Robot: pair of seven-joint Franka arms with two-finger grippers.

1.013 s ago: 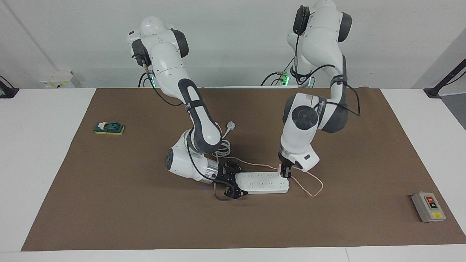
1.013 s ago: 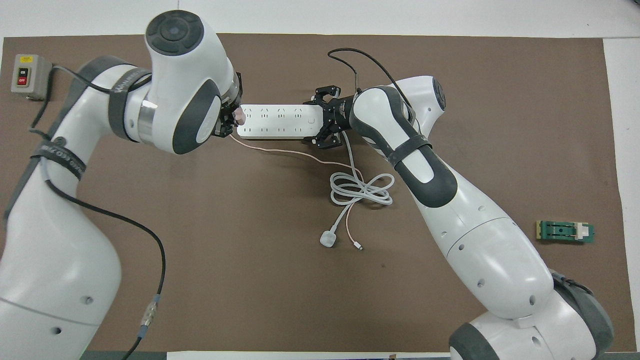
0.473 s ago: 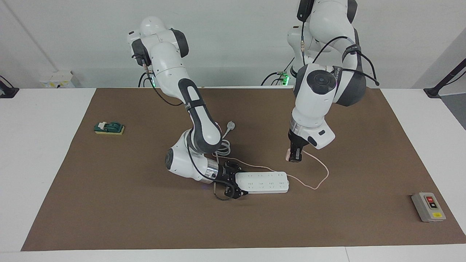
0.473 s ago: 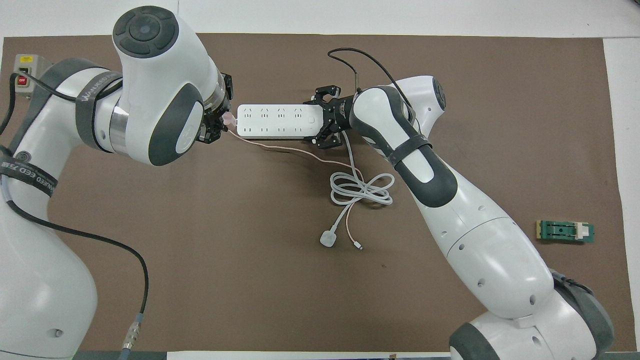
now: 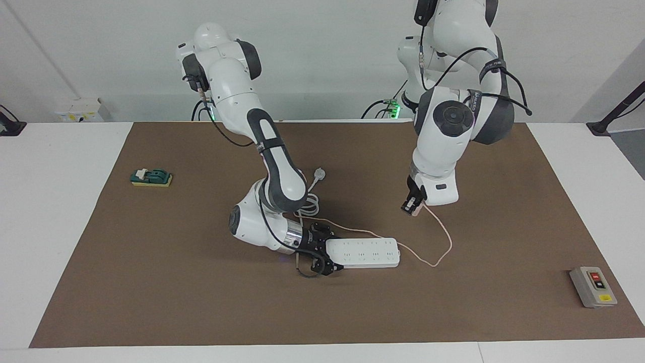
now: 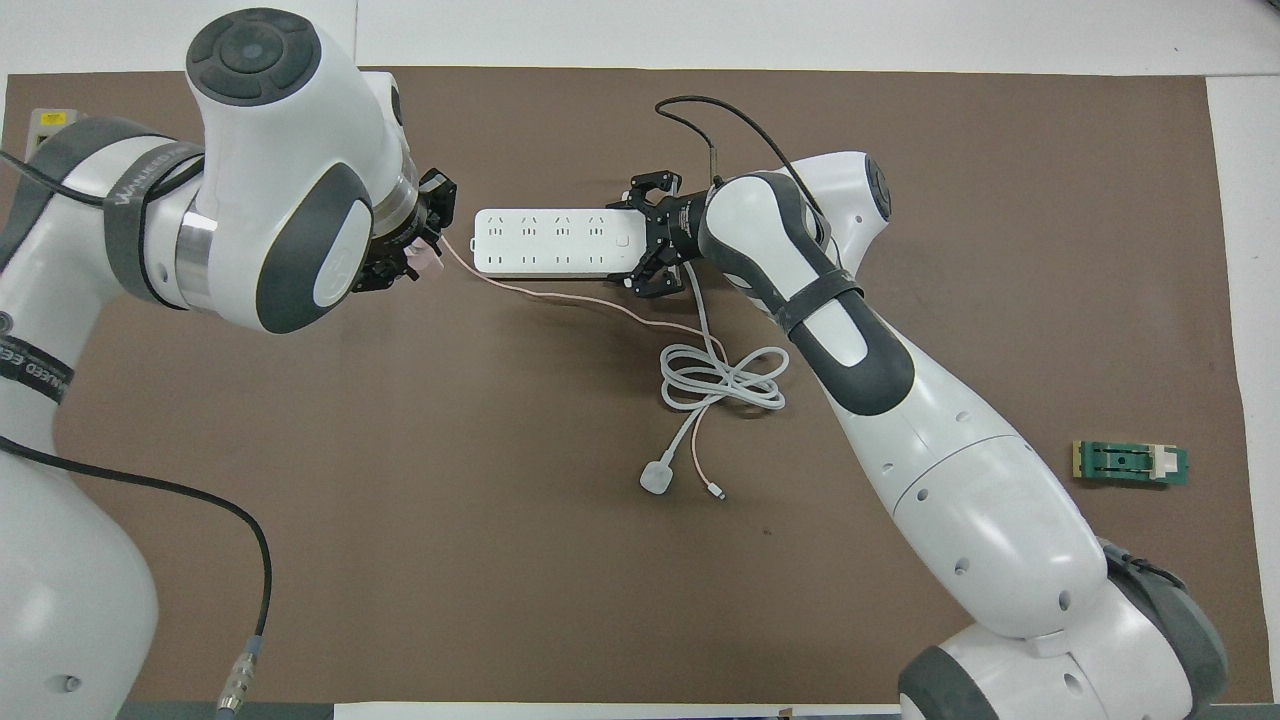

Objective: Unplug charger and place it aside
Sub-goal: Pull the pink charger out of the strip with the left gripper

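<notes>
The pale pink charger [image 5: 414, 209] is clear of the sockets, held in the air in my left gripper [image 5: 411, 205], which is shut on it over the mat beside the white power strip [image 5: 365, 252], toward the left arm's end. In the overhead view the charger [image 6: 430, 262] shows at the left gripper [image 6: 420, 252]. Its thin pink cable [image 5: 443, 237] hangs down and trails along the strip. My right gripper [image 5: 325, 254] lies low at the strip's other end with its fingers closed on that end; it also shows in the overhead view [image 6: 652, 238].
The strip's thick white cord [image 6: 725, 380] lies coiled nearer to the robots, ending in a round white plug [image 6: 655, 478]. A grey switch box [image 5: 593, 286] sits at the left arm's end of the brown mat. A green block [image 5: 151, 177] sits at the right arm's end.
My left gripper has pulled the charger up out of the strip's end socket and carried it higher and away from the strip. The strip and the right gripper have not moved.
</notes>
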